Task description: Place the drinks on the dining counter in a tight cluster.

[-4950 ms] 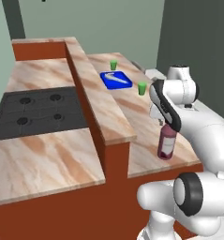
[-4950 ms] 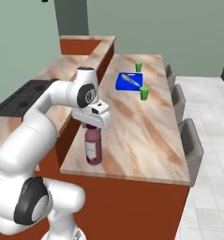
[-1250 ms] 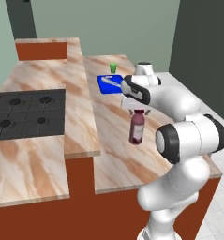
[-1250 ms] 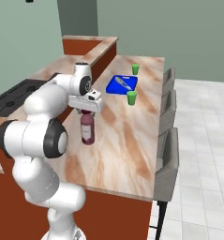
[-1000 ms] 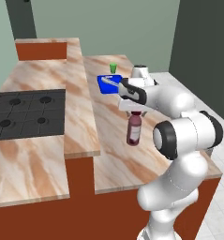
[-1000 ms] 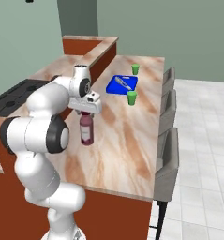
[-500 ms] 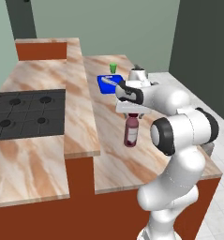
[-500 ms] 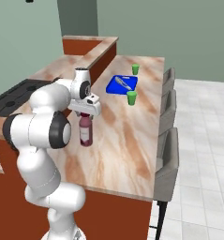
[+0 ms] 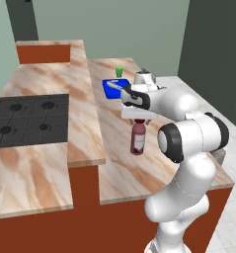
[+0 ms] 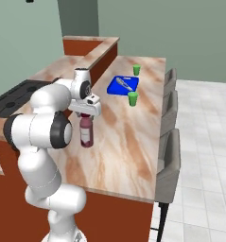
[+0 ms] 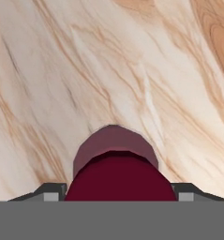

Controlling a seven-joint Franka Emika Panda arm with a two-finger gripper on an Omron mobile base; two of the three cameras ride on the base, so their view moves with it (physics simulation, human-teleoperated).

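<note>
A stout maroon bottle (image 9: 137, 141) with a pale label, one of the drinks, hangs upright low over the wide marble top. My gripper (image 9: 138, 119) is shut on its neck from above. In the right base view the bottle (image 10: 86, 132) sits under the gripper (image 10: 86, 115), near that top's left side. The hand view looks straight down on the bottle's cap and shoulders (image 11: 115, 159), between my two finger tips. The dining counter (image 9: 85, 123) is this wide top; a long narrow raised slab runs just left of the bottle. Whether the bottle touches the surface below, I cannot tell.
A blue board (image 9: 114, 88) with a utensil lies farther back on the wide top, with small green cups (image 10: 136, 70) (image 10: 132, 98) beside it. A black stove (image 9: 28, 118) sits left of the raised slab. Grey stools (image 10: 169, 142) line the right edge.
The gripper has carried the maroon bottle a little to the left, toward the raised slab, and slightly lower. Nothing else has moved.
</note>
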